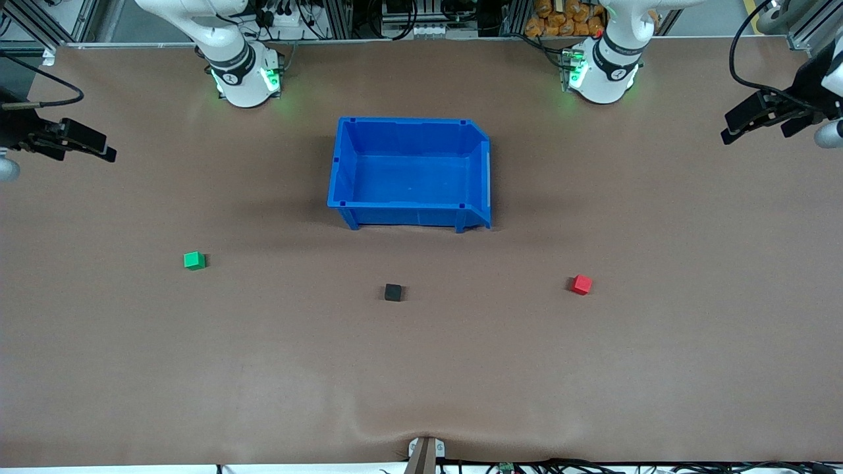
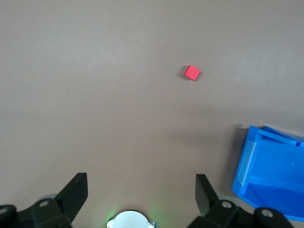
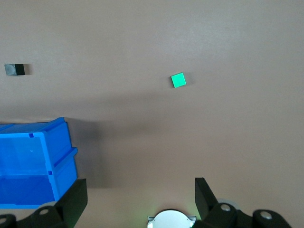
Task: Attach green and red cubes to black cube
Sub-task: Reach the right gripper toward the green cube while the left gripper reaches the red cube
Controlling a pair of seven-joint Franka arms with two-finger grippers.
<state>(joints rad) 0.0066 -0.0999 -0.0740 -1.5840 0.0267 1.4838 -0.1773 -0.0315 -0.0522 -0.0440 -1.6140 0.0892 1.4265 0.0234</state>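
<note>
Nearest the front camera on my brown matte tabletop (image 1: 421, 368) sits the small matte black cube (image 1: 393, 292), roughly midway between the two ends of the table and resting flat. Just a little farther from the camera, toward my left arm's end, is the small bright red matte cube (image 1: 581, 284); it lies slightly turned and well apart from the black one. My left wrist view shows it alone on bare table, apart from the bin. Farther again, toward my right arm's end, rests the small bright green matte cube (image 1: 194, 261), also well apart from the black cube. None of the three cubes touches another.

Farther still stands the open rectangular blue plastic bin (image 1: 342, 164), upright, with nothing in it.

My left gripper (image 1: 757, 118) hangs in the air over the table's edge at my left arm's end, holding nothing; my left wrist view shows its two black fingers (image 2: 76, 190) spread wide. My right gripper (image 1: 72, 139) hangs over the edge at my right arm's end, likewise spread wide with nothing between its fingers (image 3: 76, 194). Both arms wait.
</note>
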